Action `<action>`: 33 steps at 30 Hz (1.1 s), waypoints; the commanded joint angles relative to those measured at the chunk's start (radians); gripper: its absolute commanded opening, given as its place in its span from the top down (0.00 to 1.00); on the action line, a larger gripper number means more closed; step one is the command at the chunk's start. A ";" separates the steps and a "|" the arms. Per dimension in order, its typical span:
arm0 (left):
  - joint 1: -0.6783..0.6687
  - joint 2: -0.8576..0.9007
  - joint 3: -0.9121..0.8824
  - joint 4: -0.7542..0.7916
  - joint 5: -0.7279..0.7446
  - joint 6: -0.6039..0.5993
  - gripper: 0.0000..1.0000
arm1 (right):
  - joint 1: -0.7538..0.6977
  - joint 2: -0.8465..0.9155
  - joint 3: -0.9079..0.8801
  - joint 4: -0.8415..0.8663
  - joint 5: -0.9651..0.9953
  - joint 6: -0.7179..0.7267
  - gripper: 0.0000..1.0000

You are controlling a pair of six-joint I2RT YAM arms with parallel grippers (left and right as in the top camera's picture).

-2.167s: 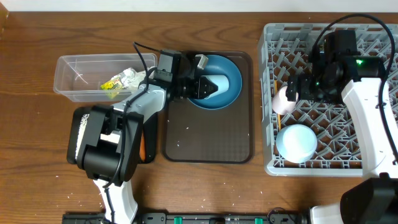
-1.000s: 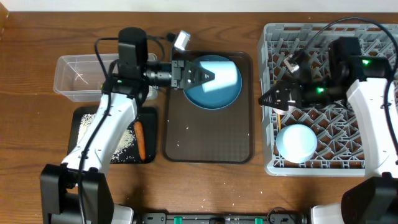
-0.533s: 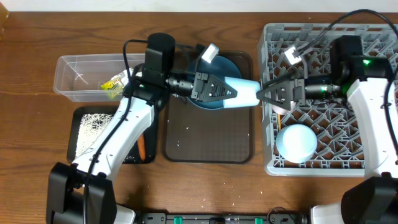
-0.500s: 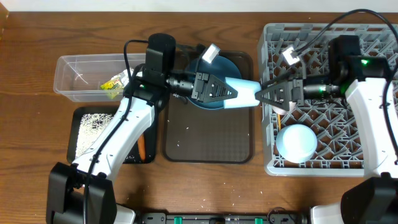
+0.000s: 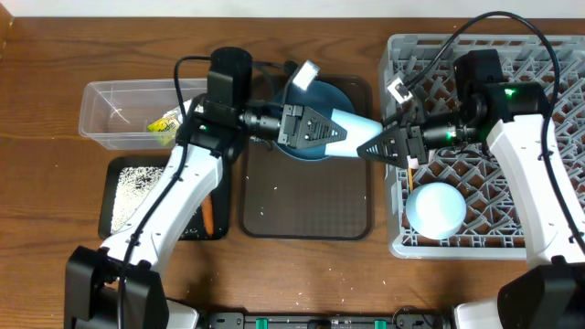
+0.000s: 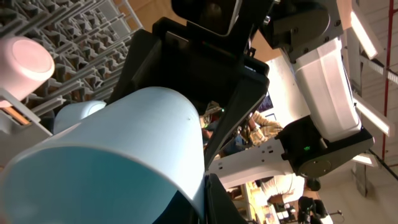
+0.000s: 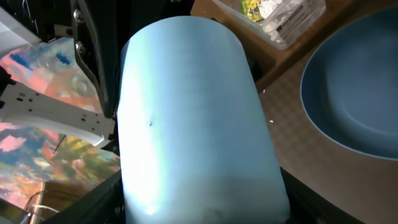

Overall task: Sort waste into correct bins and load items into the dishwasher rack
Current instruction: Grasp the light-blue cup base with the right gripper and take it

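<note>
L gripper (image 5: 329,132) jaws pinched the light-blue cup (image 5: 356,135), held sideways in air over brown tray (image 5: 306,206) edge. R gripper (image 5: 370,148) jaws straddled cup's far end; pressing or not, can't tell. Pink cup (image 6: 25,56) in rack (image 6: 81,31) showed clearly in L wrist view only. R wrist view showed dark-blue plate (image 7: 354,93) below cup. Rice (image 5: 137,183) in black tray (image 5: 114,219): overhead only.

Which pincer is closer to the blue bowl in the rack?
Right. The right pincer sits near the light-blue bowl, at the rack's edge. The left pincer is farther away, over the brown tray, gripping the light-blue cup.
</note>
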 commanded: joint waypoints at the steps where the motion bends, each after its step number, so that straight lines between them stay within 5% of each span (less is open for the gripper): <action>1: -0.011 -0.022 0.015 0.002 0.005 0.005 0.94 | 0.008 -0.001 0.019 0.014 -0.011 -0.005 0.39; 8: -0.011 -0.022 0.015 0.002 0.003 0.005 0.94 | 0.008 -0.001 0.019 0.033 -0.011 -0.005 0.48; 23: -0.011 -0.022 0.015 0.002 0.007 0.005 0.94 | 0.005 -0.001 0.019 0.106 -0.012 0.035 0.29; 33: -0.011 -0.022 0.015 0.002 0.007 0.005 0.92 | -0.016 -0.001 0.019 0.114 -0.011 0.048 0.48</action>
